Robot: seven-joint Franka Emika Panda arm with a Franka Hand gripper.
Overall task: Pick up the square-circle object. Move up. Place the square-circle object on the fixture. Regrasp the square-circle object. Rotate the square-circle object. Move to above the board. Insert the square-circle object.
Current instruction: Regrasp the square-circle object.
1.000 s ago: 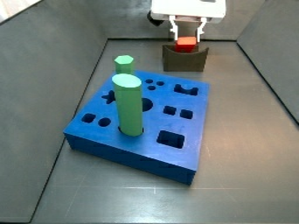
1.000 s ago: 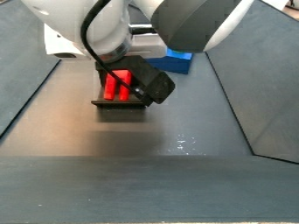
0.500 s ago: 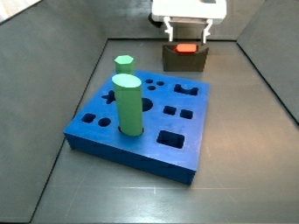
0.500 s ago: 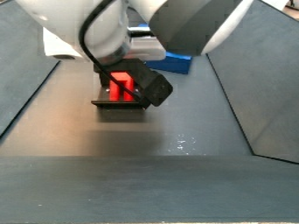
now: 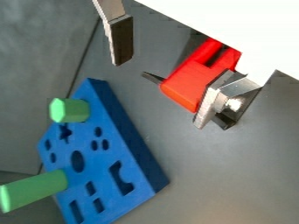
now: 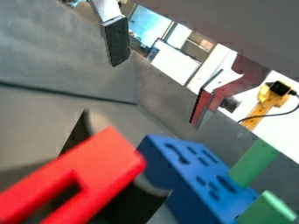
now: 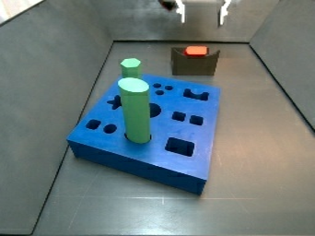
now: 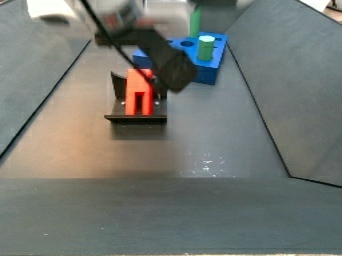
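Note:
The red square-circle object lies on top of the dark fixture at the back of the floor, also seen as the red peg resting in the fixture's notch. My gripper hangs open well above it, with nothing between its fingers. In both wrist views the open gripper looks down past the square-circle object. The blue board with its cut-outs lies nearer the front, carrying a tall green cylinder and a shorter one.
Sloping grey walls close in the floor on both sides. The board with its green cylinders lies a short way from the fixture.
The gripper has opened, let go of the square-circle object and risen straight up. The object stays on the fixture.

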